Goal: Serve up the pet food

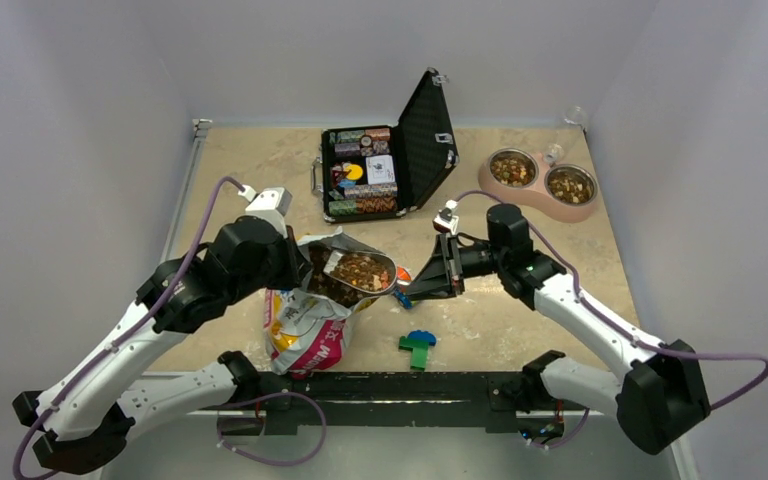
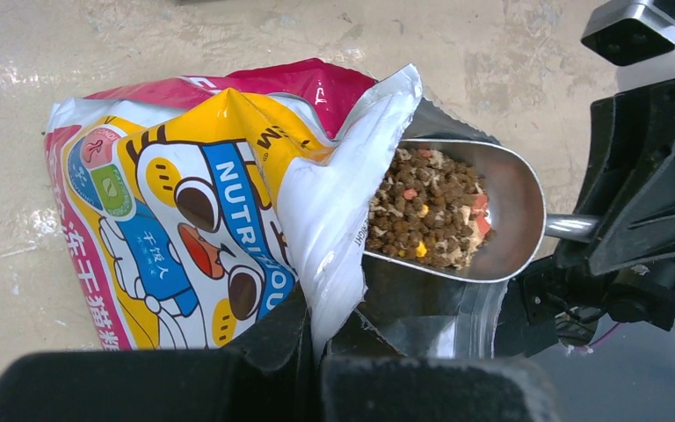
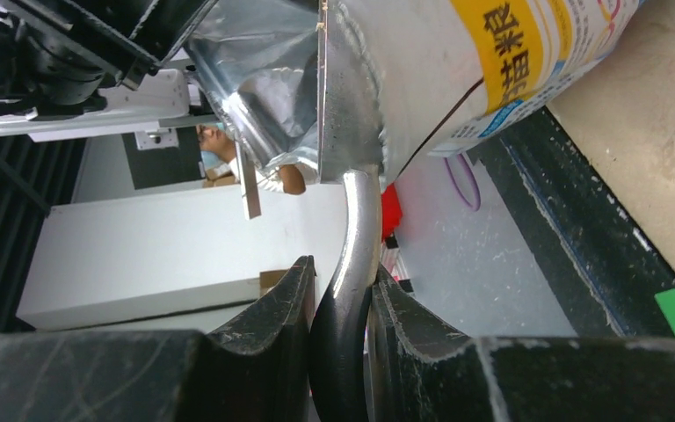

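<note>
The pet food bag (image 1: 305,335), pink, yellow and white, lies open on the table in front of my left arm. My left gripper (image 2: 325,321) is shut on the white edge of the bag (image 2: 185,202) and holds its mouth up. A metal scoop (image 2: 514,202) heaped with pet food (image 2: 426,211) sits level at the bag's mouth. My right gripper (image 3: 343,271) is shut on the scoop's handle (image 3: 356,229). In the top view the scoop (image 1: 384,268) hangs between my left gripper (image 1: 295,262) and right gripper (image 1: 422,283).
A pink double bowl (image 1: 540,203) holding kibble stands at the back right. An open case of poker chips (image 1: 380,165) sits at the back centre. A green and blue toy (image 1: 418,347) lies near the black rail (image 1: 400,385) at the front edge.
</note>
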Action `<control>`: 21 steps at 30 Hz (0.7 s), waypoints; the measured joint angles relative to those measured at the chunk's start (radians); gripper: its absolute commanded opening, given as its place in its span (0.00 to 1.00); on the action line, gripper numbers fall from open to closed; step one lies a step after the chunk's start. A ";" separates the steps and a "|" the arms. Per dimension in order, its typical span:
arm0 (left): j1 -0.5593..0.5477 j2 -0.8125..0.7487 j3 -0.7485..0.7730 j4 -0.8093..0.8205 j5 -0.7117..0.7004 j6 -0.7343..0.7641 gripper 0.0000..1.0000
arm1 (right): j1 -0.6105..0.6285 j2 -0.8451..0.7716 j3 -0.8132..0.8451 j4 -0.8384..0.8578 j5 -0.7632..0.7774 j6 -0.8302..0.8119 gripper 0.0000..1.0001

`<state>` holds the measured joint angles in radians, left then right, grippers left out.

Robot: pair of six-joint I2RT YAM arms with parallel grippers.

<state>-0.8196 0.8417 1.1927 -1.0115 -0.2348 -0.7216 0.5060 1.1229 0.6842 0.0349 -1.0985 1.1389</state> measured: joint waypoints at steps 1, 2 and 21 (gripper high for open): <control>0.000 0.004 0.000 0.002 0.000 -0.004 0.00 | -0.013 -0.021 -0.002 -0.018 -0.005 0.005 0.00; 0.000 0.007 0.000 0.004 0.002 -0.009 0.00 | -0.023 -0.041 -0.004 -0.036 -0.011 0.008 0.00; -0.003 0.087 0.038 -0.006 0.001 -0.038 0.00 | -0.084 -0.325 -0.047 -0.210 0.004 0.043 0.00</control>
<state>-0.8223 0.9291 1.2304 -1.0172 -0.2340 -0.7593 0.4217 0.7982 0.6373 -0.1749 -1.0946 1.1824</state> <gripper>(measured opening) 0.011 0.263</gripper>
